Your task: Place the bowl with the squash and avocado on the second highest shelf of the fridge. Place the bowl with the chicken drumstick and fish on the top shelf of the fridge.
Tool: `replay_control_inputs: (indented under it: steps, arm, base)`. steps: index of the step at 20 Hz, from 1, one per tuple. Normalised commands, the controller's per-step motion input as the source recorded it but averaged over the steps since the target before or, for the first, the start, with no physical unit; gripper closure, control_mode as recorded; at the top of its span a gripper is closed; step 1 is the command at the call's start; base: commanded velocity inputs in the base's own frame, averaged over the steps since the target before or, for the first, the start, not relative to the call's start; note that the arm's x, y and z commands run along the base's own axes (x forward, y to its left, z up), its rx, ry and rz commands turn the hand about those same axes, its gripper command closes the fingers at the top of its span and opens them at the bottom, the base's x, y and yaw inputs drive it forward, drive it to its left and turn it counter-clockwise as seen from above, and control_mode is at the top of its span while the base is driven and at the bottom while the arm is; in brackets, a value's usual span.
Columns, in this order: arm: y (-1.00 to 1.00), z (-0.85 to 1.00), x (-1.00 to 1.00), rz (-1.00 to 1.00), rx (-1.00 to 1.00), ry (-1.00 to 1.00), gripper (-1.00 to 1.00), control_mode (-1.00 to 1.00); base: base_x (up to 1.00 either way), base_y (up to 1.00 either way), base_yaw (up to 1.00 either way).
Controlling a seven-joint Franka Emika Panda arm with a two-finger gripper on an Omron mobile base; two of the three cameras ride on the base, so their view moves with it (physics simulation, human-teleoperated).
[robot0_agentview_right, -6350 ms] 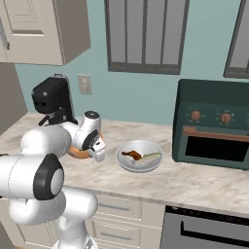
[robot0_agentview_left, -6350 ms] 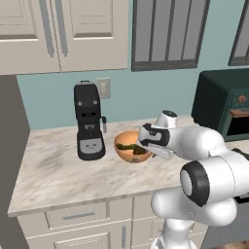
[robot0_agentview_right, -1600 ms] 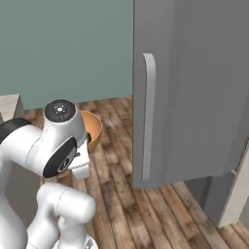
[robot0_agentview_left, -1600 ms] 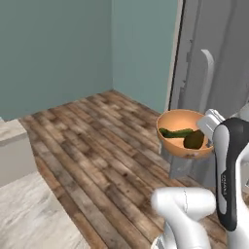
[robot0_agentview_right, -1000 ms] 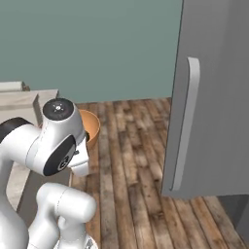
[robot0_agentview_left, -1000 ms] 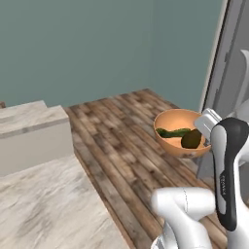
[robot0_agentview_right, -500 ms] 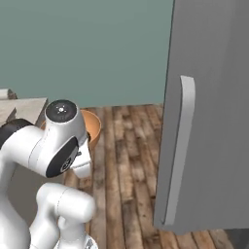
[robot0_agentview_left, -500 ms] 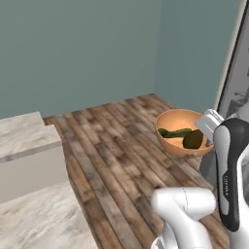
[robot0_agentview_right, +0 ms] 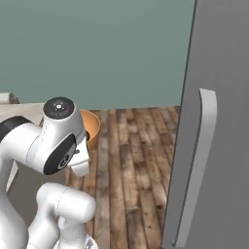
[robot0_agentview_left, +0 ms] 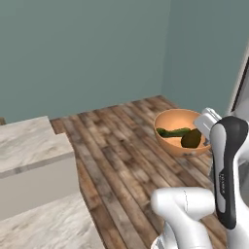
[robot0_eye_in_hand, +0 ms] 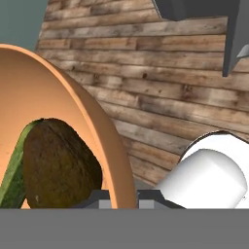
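Observation:
The orange-tan bowl hangs in the air over the wooden floor, level, with the long green squash and the dark avocado lying inside. My gripper is shut on the bowl's rim, one finger inside the wall next to the avocado and one outside. In the right base view the bowl peeks out behind my arm. The grey fridge door is shut, so the top shelf and the second highest shelf are hidden. The bowl with the chicken drumstick and fish is out of view.
The fridge door's long vertical handle stands at the right, close to the arm. A marble counter juts in from the left. Wooden floor runs to teal walls meeting in a corner behind the bowl.
The whole picture has shifted, so the base has moved: the counter and fridge door sit differently in the views. The bowl stays in my grip, in the same place relative to the arm.

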Motion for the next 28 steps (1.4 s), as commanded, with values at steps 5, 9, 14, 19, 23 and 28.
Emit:
replay_control_inputs:
  steps: [5,9,14,19,23,28]
  arm:
    - [0.00,0.00,0.00,0.00,0.00,0.00,1.00,1.00]
    - [0.00,0.00,0.00,0.00,0.00,0.00,1.00,1.00]
    - [0.00,0.00,0.00,0.00,0.00,0.00,1.00,1.00]
    - [0.00,0.00,0.00,0.00,0.00,0.00,1.00,1.00]
    - [0.00,0.00,0.00,0.00,0.00,0.00,1.00,1.00]
    - [0.00,0.00,0.00,0.00,0.00,0.00,1.00,1.00]
  base:
    - [1.00,-0.11,0.00]
    - [1.00,0.19,0.01]
    - [1.00,0.28,0.00]
    - [1.00,0.01,0.00]
    - [1.00,0.00,-0.06]
    - [1.00,-0.02,-0.24]
